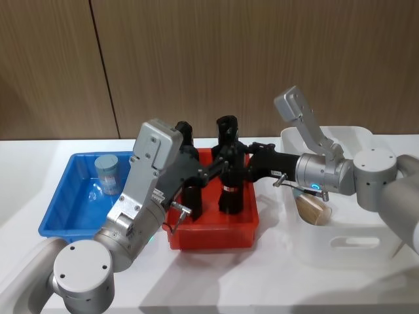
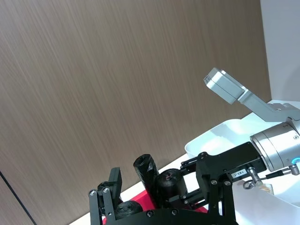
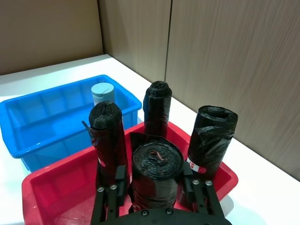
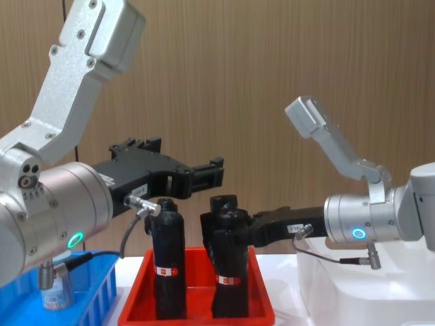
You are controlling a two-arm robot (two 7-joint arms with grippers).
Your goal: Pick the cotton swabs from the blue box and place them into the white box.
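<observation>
Right end effector [image 3: 154, 187] is closing around a black roll [image 3: 156, 176] in the red tray [image 1: 216, 232]; left end effector [image 4: 204, 175] hovers spread above, with one swab tub [image 1: 107, 173] in the blue box [image 1: 59, 209].

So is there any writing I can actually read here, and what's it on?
Nothing reads for certain.
Sticker on the right gripper: digits, too blurred to quote.
Red-white bands on the black rolls: too small to read.
Paper label on the cotton swabs: too small to read.
</observation>
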